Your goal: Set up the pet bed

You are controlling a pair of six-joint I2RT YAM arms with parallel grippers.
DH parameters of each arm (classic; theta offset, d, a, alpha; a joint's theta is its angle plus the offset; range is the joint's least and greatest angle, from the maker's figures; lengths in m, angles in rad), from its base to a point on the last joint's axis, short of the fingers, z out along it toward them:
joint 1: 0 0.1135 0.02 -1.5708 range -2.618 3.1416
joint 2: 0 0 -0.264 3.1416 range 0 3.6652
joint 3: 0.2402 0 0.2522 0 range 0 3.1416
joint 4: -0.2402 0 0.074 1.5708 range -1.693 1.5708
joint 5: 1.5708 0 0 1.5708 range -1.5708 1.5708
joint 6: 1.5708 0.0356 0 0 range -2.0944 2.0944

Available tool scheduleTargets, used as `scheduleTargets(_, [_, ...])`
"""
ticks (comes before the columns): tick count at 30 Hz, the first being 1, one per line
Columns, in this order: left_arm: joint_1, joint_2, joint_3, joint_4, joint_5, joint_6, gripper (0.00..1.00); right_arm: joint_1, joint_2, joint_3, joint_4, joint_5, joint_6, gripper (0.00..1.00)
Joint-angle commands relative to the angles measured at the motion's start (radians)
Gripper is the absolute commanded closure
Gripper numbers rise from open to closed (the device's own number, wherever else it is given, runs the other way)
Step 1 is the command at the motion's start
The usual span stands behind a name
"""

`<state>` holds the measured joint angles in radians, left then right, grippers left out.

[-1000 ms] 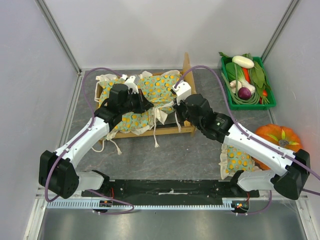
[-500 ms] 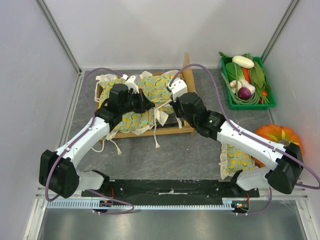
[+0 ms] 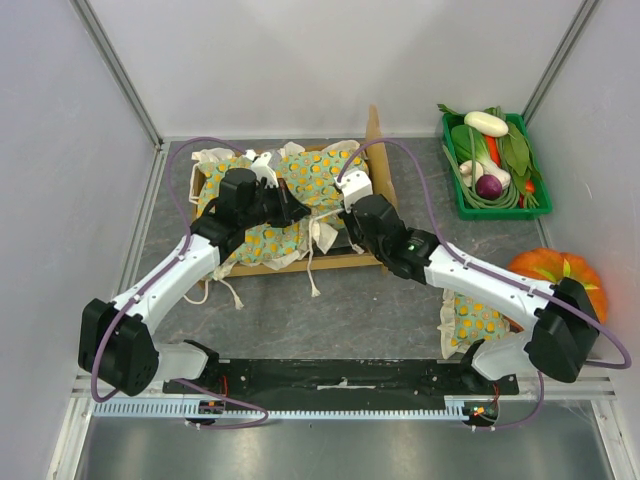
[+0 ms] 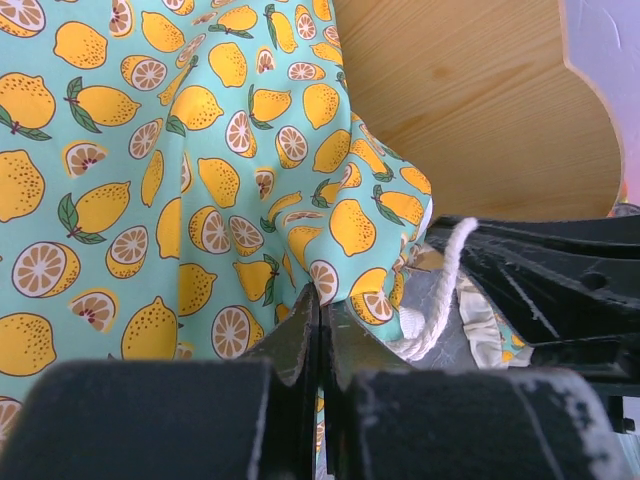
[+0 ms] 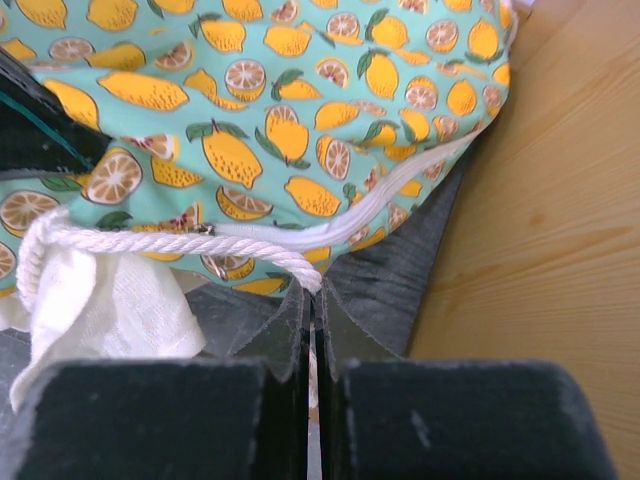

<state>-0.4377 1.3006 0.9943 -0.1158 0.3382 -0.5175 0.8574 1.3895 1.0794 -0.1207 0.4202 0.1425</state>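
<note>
The pet bed [image 3: 379, 150] is a light-wood frame with a wavy headboard, standing at the back middle of the table. A teal lemon-print ruffled blanket [image 3: 312, 170] with a white zip lies crumpled over its dark grey base [image 5: 400, 285]. My left gripper [image 3: 296, 212] is shut on a fold of the blanket [image 4: 250, 150], close to the headboard [image 4: 480, 100]. My right gripper [image 3: 338, 212] is over the bed next to it, shut on a white cord [image 5: 200, 243] that hangs from the blanket's edge [image 5: 280, 120]. The matching pillow [image 3: 468, 322] lies at the front right, partly under my right arm.
A green crate [image 3: 495, 165] of toy vegetables stands at the back right. An orange pumpkin [image 3: 555, 275] sits at the right beside the pillow. White ruffles and loose cords [image 3: 312, 270] hang over the bed's front rail. Walls close in the left, back and right.
My right gripper has moved down a little over the bed, pulling the cord along. My left arm has stayed nearly still on the blanket.
</note>
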Motion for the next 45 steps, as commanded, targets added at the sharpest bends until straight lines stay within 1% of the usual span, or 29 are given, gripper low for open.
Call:
scheduleTargets(1, [0.005,0.006,0.007,0.056,0.024,-0.03,0.98,-0.003,-0.007,-0.062,0.041,-0.015,0.086,1.0])
scheduleTargets(6, [0.005,0.015,0.007,0.064,0.047,-0.035,0.98,-0.004,-0.055,-0.14,0.021,-0.06,0.138,1.0])
scheduleTargets(10, [0.005,0.031,0.007,0.08,0.074,-0.047,0.98,-0.003,-0.041,-0.185,0.007,-0.099,0.15,1.0])
scheduleTargets(13, [0.005,0.051,0.018,0.087,0.113,-0.05,0.98,-0.004,-0.015,-0.19,-0.003,-0.13,0.161,0.98])
scheduleTargets(15, [0.005,0.069,0.032,0.079,0.127,-0.049,0.98,-0.004,0.002,-0.187,-0.017,-0.112,0.18,0.94])
scheduleTargets(16, [0.005,0.081,0.035,0.08,0.143,-0.05,0.98,-0.004,0.002,-0.184,-0.022,-0.106,0.186,0.86])
scheduleTargets(17, [0.004,0.091,0.038,0.082,0.151,-0.053,0.98,-0.004,-0.006,-0.184,-0.03,-0.097,0.189,0.82])
scheduleTargets(18, [0.004,0.098,0.044,0.081,0.162,-0.055,0.98,-0.003,-0.018,-0.187,-0.03,-0.081,0.199,0.73])
scheduleTargets(19, [0.002,0.104,0.047,0.082,0.18,-0.056,0.98,-0.004,-0.053,-0.187,-0.033,-0.08,0.2,0.67])
scheduleTargets(21, [-0.001,0.124,0.053,0.082,0.196,-0.061,0.98,-0.003,-0.101,-0.187,-0.034,-0.08,0.19,0.62])
scheduleTargets(22, [-0.002,0.126,0.055,0.084,0.199,-0.062,0.98,-0.003,-0.159,-0.185,-0.036,-0.09,0.181,0.54])
scheduleTargets(23, [-0.004,0.127,0.053,0.085,0.197,-0.064,0.98,-0.004,-0.188,-0.182,-0.039,-0.095,0.175,0.5])
scheduleTargets(24, [-0.004,0.126,0.052,0.087,0.199,-0.065,0.98,-0.004,-0.219,-0.176,-0.046,-0.104,0.158,0.44])
scheduleTargets(27, [-0.009,0.124,0.053,0.087,0.197,-0.065,0.98,-0.003,-0.355,-0.157,-0.065,-0.097,0.137,0.36])
scheduleTargets(29, [-0.013,0.127,0.055,0.087,0.202,-0.067,0.98,-0.003,-0.398,-0.153,-0.083,0.009,0.137,0.33])
scheduleTargets(30, [-0.016,0.131,0.056,0.087,0.203,-0.065,0.98,-0.003,-0.423,-0.147,-0.092,0.049,0.129,0.29])
scheduleTargets(31, [-0.018,0.131,0.056,0.085,0.202,-0.068,0.98,-0.006,-0.425,-0.141,-0.117,0.137,0.132,0.28])
scheduleTargets(33, [-0.024,0.134,0.056,0.087,0.203,-0.068,0.98,-0.033,-0.384,-0.109,-0.155,0.16,0.137,0.24])
scheduleTargets(34, [-0.027,0.135,0.058,0.085,0.2,-0.07,0.98,-0.047,-0.362,-0.092,-0.202,0.157,0.17,0.24])
scheduleTargets(38, [-0.044,0.138,0.07,0.079,0.193,-0.069,0.98,-0.115,-0.271,-0.052,-0.235,0.088,0.238,0.26])
scheduleTargets(41, [-0.05,0.14,0.073,0.076,0.177,-0.065,0.98,-0.162,-0.227,-0.038,-0.22,0.025,0.238,0.32])
scheduleTargets(43, [-0.053,0.144,0.076,0.076,0.17,-0.068,0.98,-0.175,-0.202,-0.03,-0.203,-0.049,0.226,0.47])
scheduleTargets(44, [-0.065,0.152,0.084,0.079,0.153,-0.079,0.98,-0.175,-0.186,-0.03,-0.189,-0.104,0.224,0.82])
scheduleTargets(45, [-0.07,0.157,0.087,0.084,0.138,-0.09,0.98,-0.173,-0.181,-0.033,-0.183,-0.147,0.23,0.88])
